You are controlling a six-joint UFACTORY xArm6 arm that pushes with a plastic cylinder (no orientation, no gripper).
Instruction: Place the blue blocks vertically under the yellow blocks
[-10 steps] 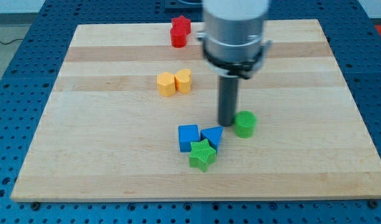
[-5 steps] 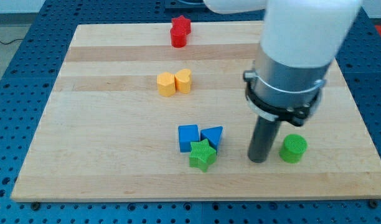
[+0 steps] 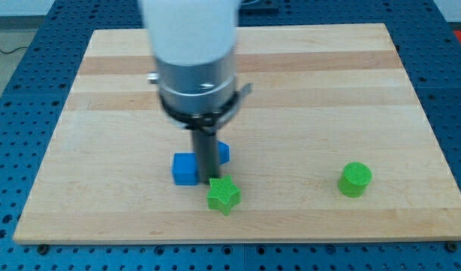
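Note:
My tip (image 3: pixel 207 178) rests on the board between a blue cube (image 3: pixel 184 169) on its left and a second blue block (image 3: pixel 224 153), which peeks out from behind the rod on its right. A green star (image 3: pixel 223 195) lies just below and right of the tip. The arm's wide body hides the board's upper middle, so neither yellow block shows in the camera view.
A green cylinder (image 3: pixel 355 179) stands alone at the lower right of the wooden board (image 3: pixel 411 90). The red blocks are also hidden behind the arm. Blue perforated table surrounds the board.
The arm swung from the right side to the left. The blue cube, the other blue block and the green star have shifted left. The green cylinder stays where it was pushed.

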